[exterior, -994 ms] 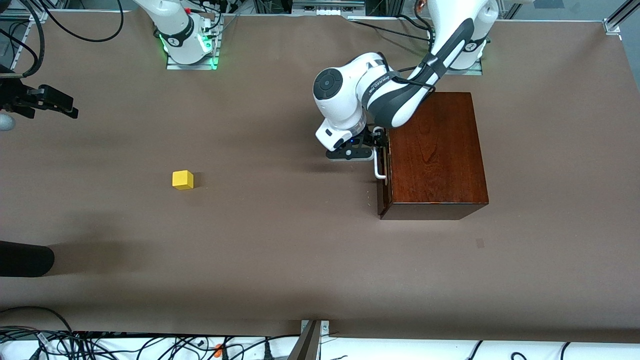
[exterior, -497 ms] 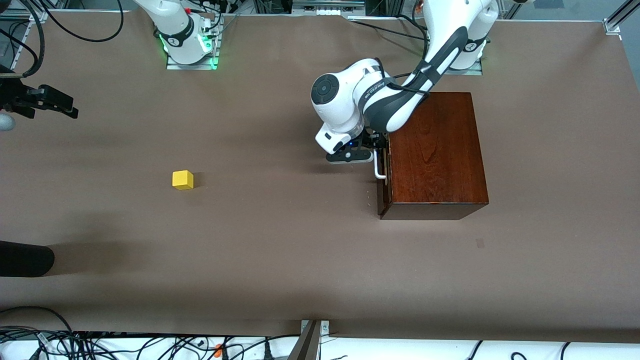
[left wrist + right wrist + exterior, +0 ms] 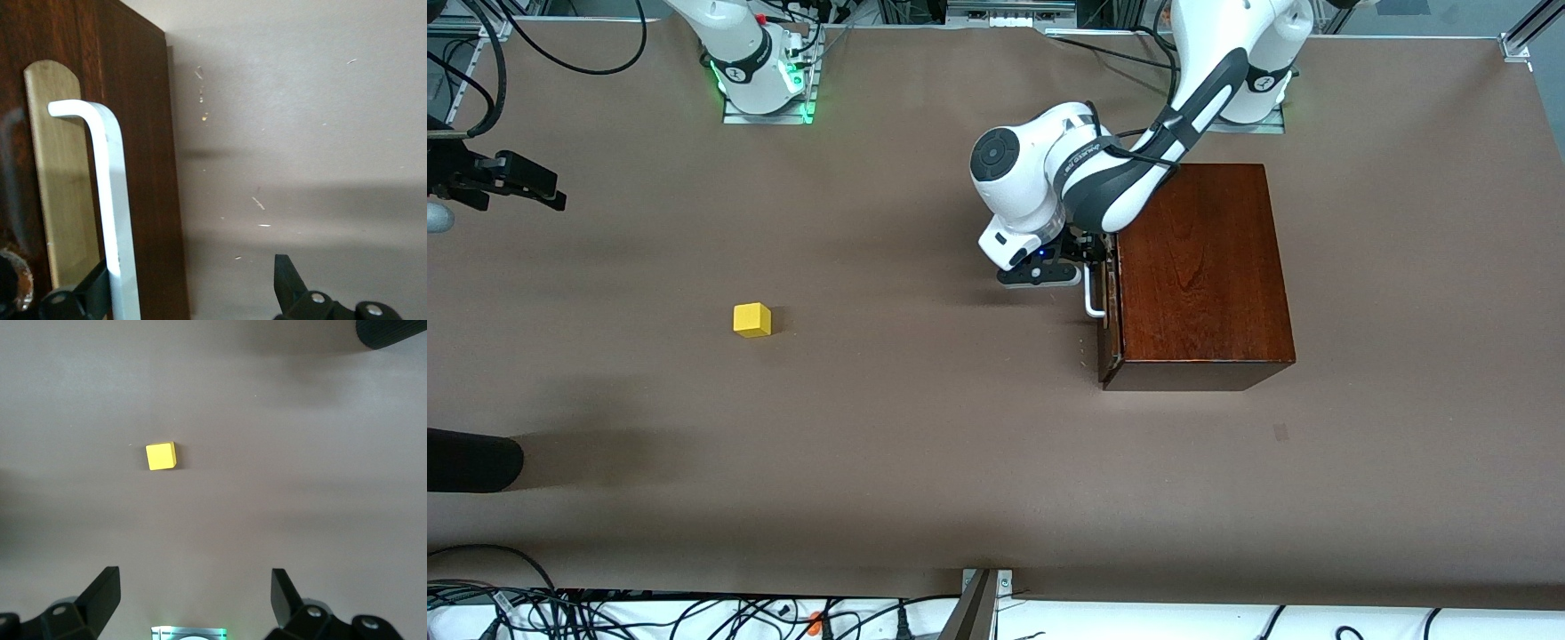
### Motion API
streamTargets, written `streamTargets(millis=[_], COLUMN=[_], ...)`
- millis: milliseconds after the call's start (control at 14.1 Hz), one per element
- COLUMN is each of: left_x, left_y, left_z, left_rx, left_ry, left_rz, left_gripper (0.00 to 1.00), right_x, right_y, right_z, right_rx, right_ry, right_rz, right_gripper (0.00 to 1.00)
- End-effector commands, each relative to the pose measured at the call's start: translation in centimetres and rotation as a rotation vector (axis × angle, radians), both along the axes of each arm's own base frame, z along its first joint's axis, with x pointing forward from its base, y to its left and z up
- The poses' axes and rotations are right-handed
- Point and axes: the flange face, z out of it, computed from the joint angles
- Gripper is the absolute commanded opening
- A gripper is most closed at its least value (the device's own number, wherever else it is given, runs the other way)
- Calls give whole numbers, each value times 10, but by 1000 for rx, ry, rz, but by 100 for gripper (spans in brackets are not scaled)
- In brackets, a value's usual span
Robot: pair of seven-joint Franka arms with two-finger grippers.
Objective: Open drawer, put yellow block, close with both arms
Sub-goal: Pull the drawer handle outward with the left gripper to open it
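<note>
- We see the left gripper [image 3: 1089, 258] at the front of the drawer [image 3: 1110, 302], its fingers set around the white loop handle [image 3: 1092, 295].
- In the left wrist view, one finger [image 3: 87, 297] sits between the handle [image 3: 110, 200] and the dark drawer front [image 3: 143, 167]; the other finger [image 3: 287, 280] stands well clear of the handle. Fingers wide, not clamped.
- The handle's brass-coloured backplate [image 3: 57, 173] shows beside the white bar.
- The drawer front stands very slightly out from the reddish-brown wooden box [image 3: 1200, 267]; we cannot see any of the inside.
- The box sits toward the left arm's end of the table [image 3: 960, 444].
- The yellow block [image 3: 752, 319] rests on the bare table, well apart from the box, toward the right arm's end.
- The right gripper [image 3: 507, 182] hangs high over the right arm's end of the table; this arm waits.
- The right wrist view looks straight down on the block [image 3: 161, 456]; its fingers [image 3: 103, 590] are spread wide and hold nothing.
</note>
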Motion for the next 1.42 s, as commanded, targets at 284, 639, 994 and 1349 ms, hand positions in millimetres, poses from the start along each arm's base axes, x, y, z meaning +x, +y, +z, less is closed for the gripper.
streamTargets(millis=[284,639,994,1349], left_x=[-22,-27,-26,-23], left_y=[-65,-89,-105,-122], left_z=[-3,8,9,9], left_rx=[-58,-95,-134,-169], left_ry=[-19,-39,-27,-35], left_rz=[-21,-8,6,26], left_gripper=[100,100,100,100], right_x=[-5,-5,-5,-5], right_y=[-1,-1,-1,-1], right_z=[4,4,4,4], right_rx=[-2,-2,-2,-2], right_ry=[-1,-1,-1,-1], right_rz=[-6,-8,-8,-8], right_gripper=[100,100,100,100])
